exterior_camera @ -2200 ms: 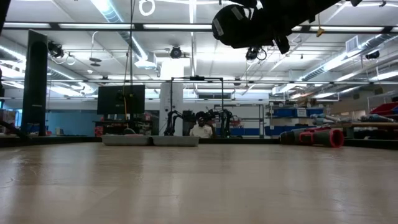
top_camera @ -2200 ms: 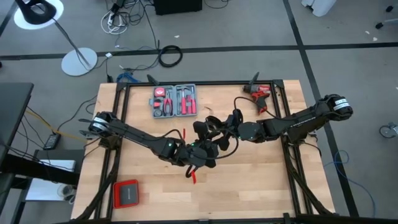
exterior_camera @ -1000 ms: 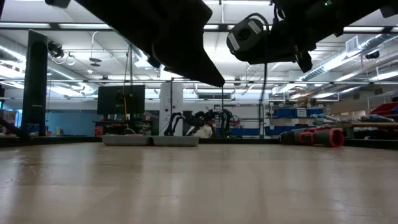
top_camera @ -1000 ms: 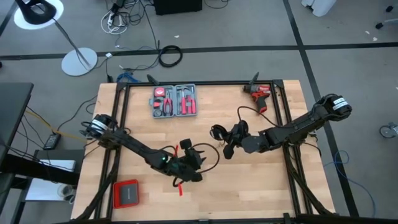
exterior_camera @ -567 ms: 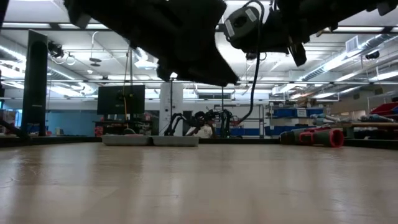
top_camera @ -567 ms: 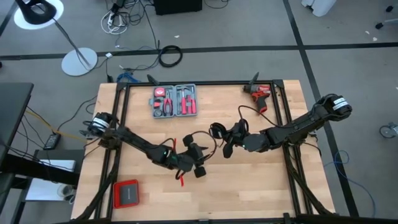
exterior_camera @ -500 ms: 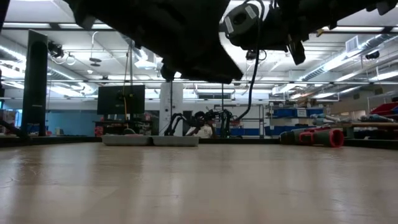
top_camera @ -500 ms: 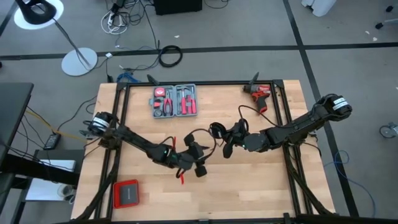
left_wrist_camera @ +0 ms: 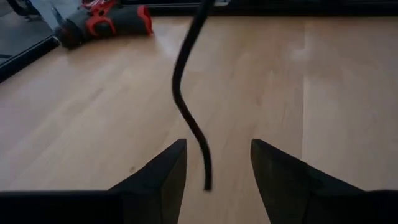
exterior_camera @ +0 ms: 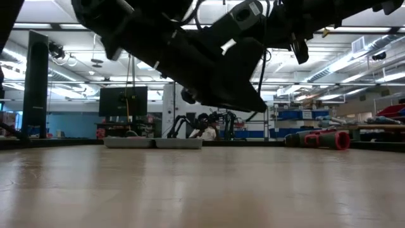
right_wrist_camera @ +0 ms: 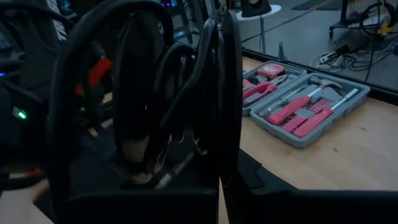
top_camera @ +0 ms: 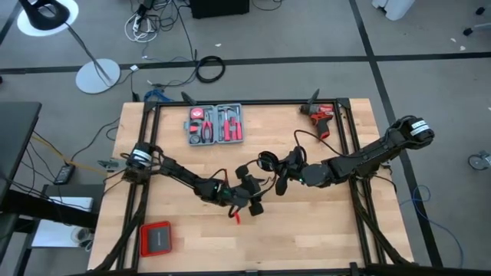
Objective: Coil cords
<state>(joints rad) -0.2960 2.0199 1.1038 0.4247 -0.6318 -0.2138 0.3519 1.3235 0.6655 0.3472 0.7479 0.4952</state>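
Both arms meet mid-table. I see bare wood across the near half, apart from a red-edged box (top_camera: 156, 238) at the near left corner. Far edge holds the grey tool case (top_camera: 215, 123) and a red drill (top_camera: 321, 115). Left gripper (left_wrist_camera: 214, 163) has fingers spread, nothing pinched; a free end of the cords (left_wrist_camera: 189, 106) dangles between them. Right gripper (top_camera: 282, 175) is clamped on the coiled cords, loops bunched against its fingers in the right wrist view.
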